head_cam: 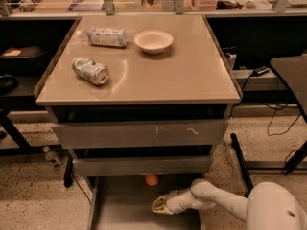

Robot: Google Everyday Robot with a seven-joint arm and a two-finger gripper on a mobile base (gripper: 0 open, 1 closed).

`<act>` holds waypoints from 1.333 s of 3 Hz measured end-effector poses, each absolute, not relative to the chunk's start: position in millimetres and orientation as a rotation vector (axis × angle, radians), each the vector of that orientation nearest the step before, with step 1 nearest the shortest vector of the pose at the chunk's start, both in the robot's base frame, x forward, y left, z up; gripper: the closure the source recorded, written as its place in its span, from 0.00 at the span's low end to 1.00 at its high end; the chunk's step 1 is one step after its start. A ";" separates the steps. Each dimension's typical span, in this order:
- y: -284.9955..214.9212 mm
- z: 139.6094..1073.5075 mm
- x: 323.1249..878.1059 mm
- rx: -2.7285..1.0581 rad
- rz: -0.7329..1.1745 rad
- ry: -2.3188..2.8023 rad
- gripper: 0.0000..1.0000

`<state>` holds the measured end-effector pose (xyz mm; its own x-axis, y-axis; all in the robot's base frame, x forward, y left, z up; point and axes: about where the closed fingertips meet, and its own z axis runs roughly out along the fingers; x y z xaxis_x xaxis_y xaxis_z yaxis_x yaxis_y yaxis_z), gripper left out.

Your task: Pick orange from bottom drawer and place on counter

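Observation:
The orange (pixel 152 180) lies on the grey floor of the open bottom drawer (pixel 115 210), at its back, just under the middle drawer's front. My gripper (pixel 160 205) is low inside the drawer, pointing left. It sits in front of the orange and slightly to its right, apart from it and holding nothing. The white arm (pixel 216 200) reaches in from the lower right. The tan counter (pixel 182 71) tops the cabinet.
On the counter are a white bowl (pixel 153 40), a crushed can (pixel 90 70) lying on its side and a plastic bottle (pixel 106 36). The two upper drawers (pixel 139 134) are slightly open. Cables and a table leg stand to the right of the cabinet.

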<state>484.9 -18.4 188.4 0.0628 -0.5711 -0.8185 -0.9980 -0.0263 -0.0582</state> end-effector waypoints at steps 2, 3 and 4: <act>-18.3 188.3 484.9 -1.676 0.814 1.584 0.57; -18.3 188.3 484.9 -1.676 0.815 1.584 0.35; -25.6 180.4 488.7 -1.460 0.858 1.663 0.10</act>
<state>488.7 -25.6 180.4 -0.0686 -0.4896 -0.8693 -0.9921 0.1250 0.0078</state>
